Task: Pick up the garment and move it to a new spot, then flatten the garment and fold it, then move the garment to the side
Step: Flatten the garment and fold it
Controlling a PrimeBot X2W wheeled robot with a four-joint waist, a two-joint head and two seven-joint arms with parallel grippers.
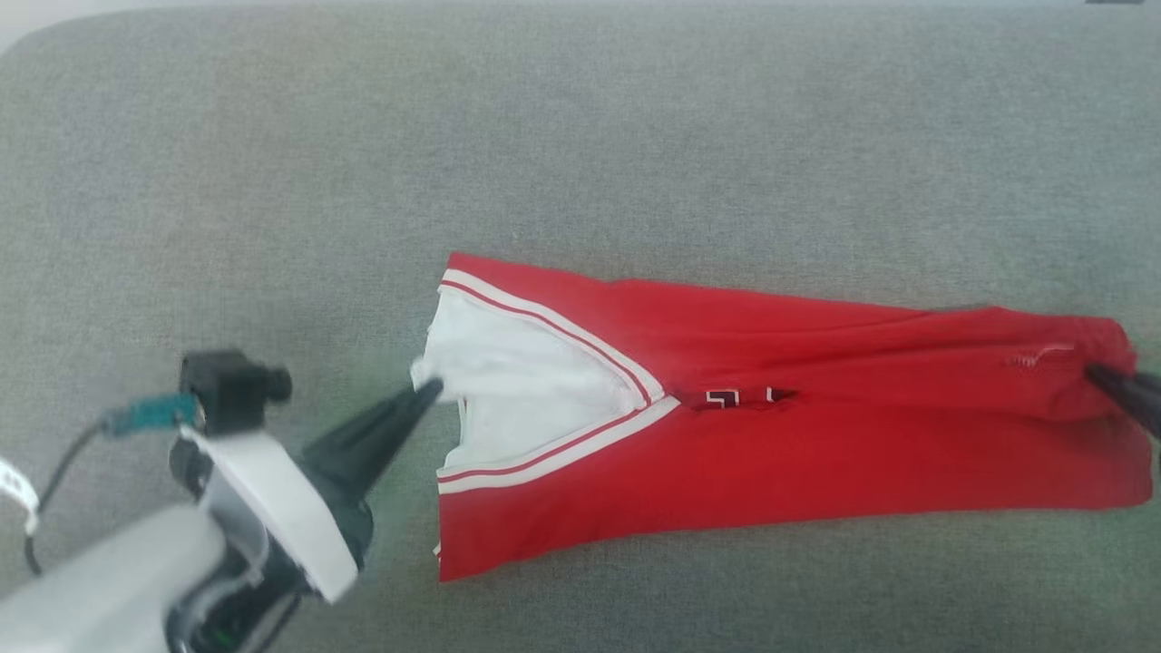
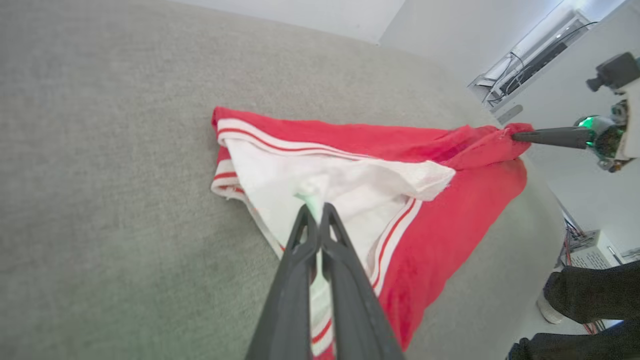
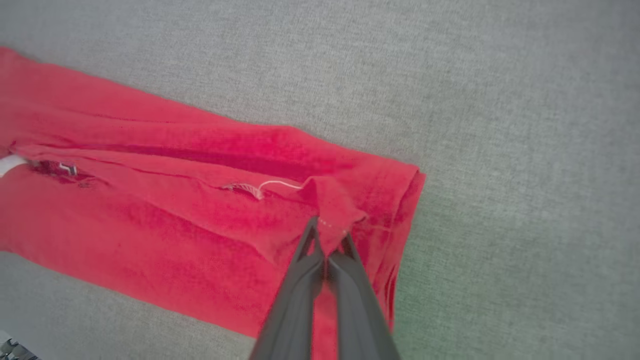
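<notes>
The garment [image 1: 798, 435] is a red jersey folded lengthwise into a long strip on the grey fabric surface [image 1: 580, 136], white cloth and striped trim at its left end. My left gripper [image 1: 428, 390] is shut on a pinch of the white cloth [image 2: 350, 195]; in the left wrist view its tips [image 2: 315, 209] clamp a tuft of white cloth. My right gripper [image 1: 1093, 372] is shut on the red hem at the right end. In the right wrist view its fingertips [image 3: 327, 235] pinch a raised fold of red cloth [image 3: 200, 220]. The right gripper [image 2: 517, 135] also shows in the left wrist view.
The grey surface spreads wide behind and in front of the garment. In the left wrist view its edge drops away at the right, where a person's dark-clad legs and a white shoe [image 2: 550, 310] stand on the floor near cables and equipment.
</notes>
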